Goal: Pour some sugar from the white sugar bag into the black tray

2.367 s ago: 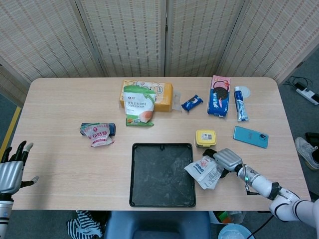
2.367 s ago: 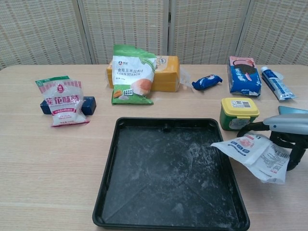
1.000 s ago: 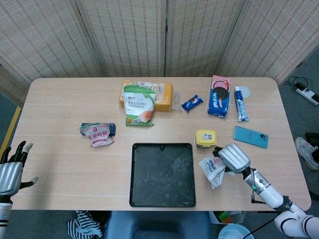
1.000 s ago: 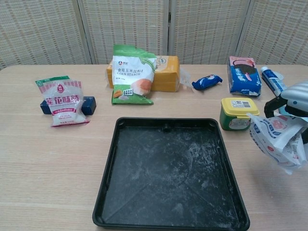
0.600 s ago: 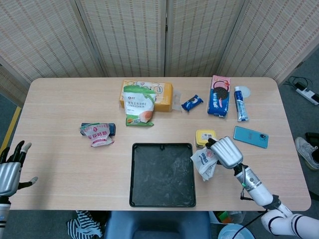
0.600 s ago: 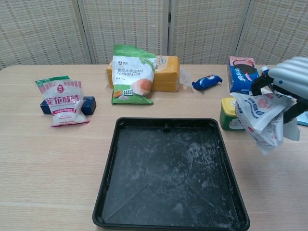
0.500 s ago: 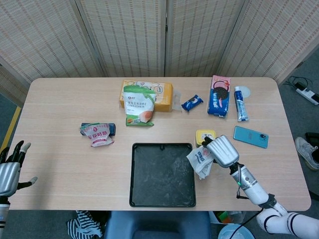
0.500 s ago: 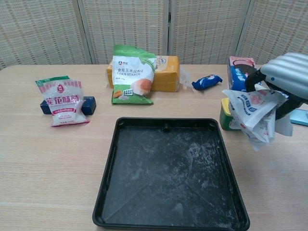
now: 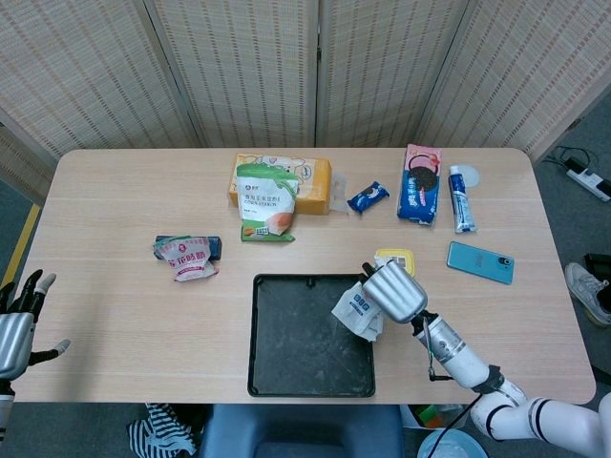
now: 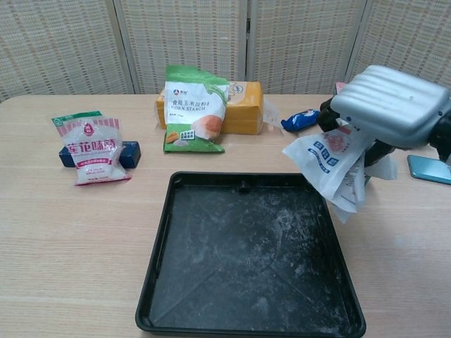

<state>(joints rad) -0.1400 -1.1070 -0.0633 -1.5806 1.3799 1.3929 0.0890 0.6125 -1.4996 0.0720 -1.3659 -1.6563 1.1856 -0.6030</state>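
Observation:
My right hand (image 9: 394, 291) (image 10: 392, 104) grips the white sugar bag (image 9: 355, 311) (image 10: 329, 163) in the air over the right edge of the black tray (image 9: 286, 377) (image 10: 183, 282). The bag hangs down and to the left from the hand, crumpled, with blue and red print showing. White dust lies on the tray floor, mostly at its right side. My left hand (image 9: 17, 329) hangs at the far left, off the table edge, holding nothing, with its fingers apart; the chest view does not show it.
A yellow-lidded tub (image 9: 393, 258) stands just behind my right hand. A blue phone (image 9: 480, 261) (image 10: 428, 169), toothpaste (image 9: 461, 211), cookie packs (image 9: 419, 183) and a cornstarch bag (image 9: 266, 200) (image 10: 194, 108) on a yellow box lie behind. A pink-white pouch (image 9: 185, 258) (image 10: 92, 146) sits left.
My right hand has lifted the sugar bag from the table right of the tray and carried it left, up over the tray's right edge. The left hand barely moved.

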